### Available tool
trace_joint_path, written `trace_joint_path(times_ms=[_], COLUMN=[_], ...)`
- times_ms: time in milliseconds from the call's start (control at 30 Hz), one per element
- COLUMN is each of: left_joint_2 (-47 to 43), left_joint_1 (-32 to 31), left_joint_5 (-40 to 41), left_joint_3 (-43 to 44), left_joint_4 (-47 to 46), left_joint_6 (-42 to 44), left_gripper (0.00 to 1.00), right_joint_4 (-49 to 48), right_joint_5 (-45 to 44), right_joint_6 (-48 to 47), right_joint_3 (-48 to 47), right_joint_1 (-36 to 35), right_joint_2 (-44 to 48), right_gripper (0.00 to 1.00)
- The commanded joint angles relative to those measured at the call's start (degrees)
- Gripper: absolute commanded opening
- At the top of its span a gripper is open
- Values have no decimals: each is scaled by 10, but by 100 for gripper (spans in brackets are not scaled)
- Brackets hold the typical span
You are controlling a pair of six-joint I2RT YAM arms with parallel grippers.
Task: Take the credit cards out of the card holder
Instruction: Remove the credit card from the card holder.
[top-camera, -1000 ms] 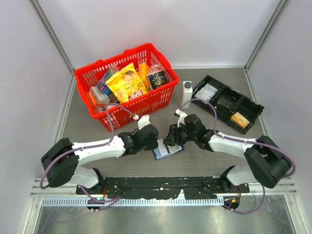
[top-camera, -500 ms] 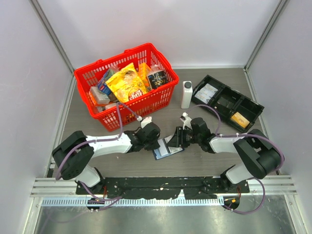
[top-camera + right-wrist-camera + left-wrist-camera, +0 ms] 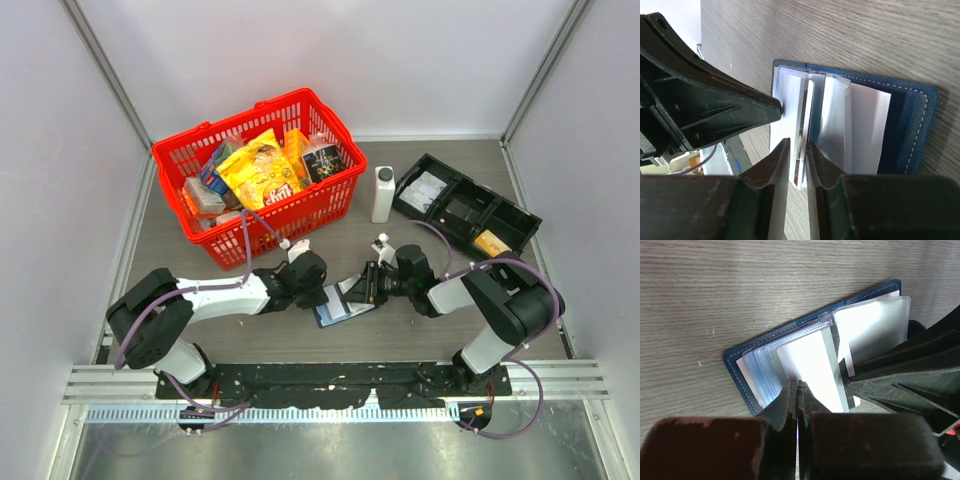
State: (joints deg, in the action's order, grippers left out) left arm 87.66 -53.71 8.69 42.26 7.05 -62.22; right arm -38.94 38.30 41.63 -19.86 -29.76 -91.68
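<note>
Navy card holder (image 3: 734, 361) lying open, left claw (image 3: 798, 386) pinching a clear sleeve (image 3: 807, 360), right claw (image 3: 797, 146) narrow around an upright sleeve (image 3: 805, 107)

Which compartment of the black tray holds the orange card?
The compartment at the right end of the black tray: the orange card lies there; the left end holds white packets.

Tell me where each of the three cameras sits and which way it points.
Top external: overhead at the near edge, looking down on the table; left gripper and right gripper show.
Left wrist: on the left arm, looking past its own fingers at the card holder.
Right wrist: likewise on the right arm, opposite side.
Shared: the card holder.
</note>
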Motion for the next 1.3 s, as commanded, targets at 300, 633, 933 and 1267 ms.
trace_joint_path(times_ms=[300, 633, 933, 1267], left_joint_2=[6, 11, 18, 15], left_joint_1=[10, 13, 13, 13], left_joint_5=[-14, -22, -28, -26], left_joint_3=[-17, -17, -11, -15], left_joint_4=[6, 4, 3, 2], left_joint_6=[-4, 0, 3, 3], left_gripper=[0, 0, 0, 0], right_joint_4=[-81, -4, -38, -35], right_joint_5=[40, 45, 60, 75], right_joint_6=[17, -24, -5, -7], right_joint_3=[15, 9, -4, -6], right_joint_1=[37, 63, 52, 70], right_joint_2=[-20, 12, -31, -26], right_gripper=[1, 8, 29, 1])
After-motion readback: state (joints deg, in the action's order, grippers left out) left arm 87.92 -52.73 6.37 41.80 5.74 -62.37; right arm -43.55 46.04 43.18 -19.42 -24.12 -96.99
